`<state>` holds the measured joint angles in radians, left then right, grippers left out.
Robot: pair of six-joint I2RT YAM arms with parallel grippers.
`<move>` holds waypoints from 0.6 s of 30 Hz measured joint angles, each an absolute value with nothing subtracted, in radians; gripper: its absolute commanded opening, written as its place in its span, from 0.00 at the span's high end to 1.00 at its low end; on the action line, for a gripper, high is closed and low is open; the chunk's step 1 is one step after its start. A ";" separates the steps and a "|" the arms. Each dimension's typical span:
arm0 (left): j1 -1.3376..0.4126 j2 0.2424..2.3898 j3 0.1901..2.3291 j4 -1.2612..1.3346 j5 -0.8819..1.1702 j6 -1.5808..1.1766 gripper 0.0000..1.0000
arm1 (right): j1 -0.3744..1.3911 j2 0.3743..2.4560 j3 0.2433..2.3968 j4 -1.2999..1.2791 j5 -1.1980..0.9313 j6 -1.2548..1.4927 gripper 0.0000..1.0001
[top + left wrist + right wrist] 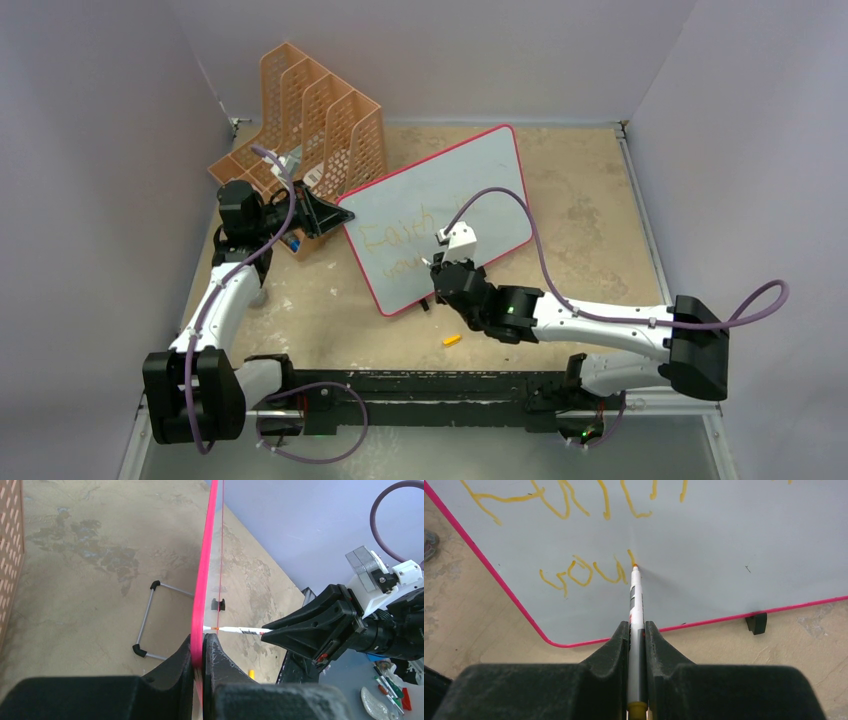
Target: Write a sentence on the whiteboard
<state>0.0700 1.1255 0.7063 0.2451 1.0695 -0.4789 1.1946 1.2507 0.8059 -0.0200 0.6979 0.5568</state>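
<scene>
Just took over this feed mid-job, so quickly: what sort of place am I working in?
Probably a walled robot test cell rather than a real office: plain pale walls box in a stained tabletop, holding a whiteboard and an orange file rack.

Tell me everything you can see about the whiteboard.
The whiteboard is a pale rectangular panel in a thin pink-red frame with rounded corners, a small black foot under its bottom edge and a grey wire stand behind. It stands propped on the table. The left claw pinches its edge; the marker in the right claw touches its face, where yellow-orange letters run in two lines.
</scene>
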 measured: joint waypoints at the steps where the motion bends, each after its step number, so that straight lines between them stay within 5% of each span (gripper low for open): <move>1: 0.070 1.126 0.706 0.245 1.069 -0.479 1.00 | 1.195 1.251 0.806 -0.017 0.698 0.556 1.00; 18: 0.070 1.126 0.706 0.245 1.069 -0.479 1.00 | 1.178 1.251 0.808 0.007 0.700 0.538 1.00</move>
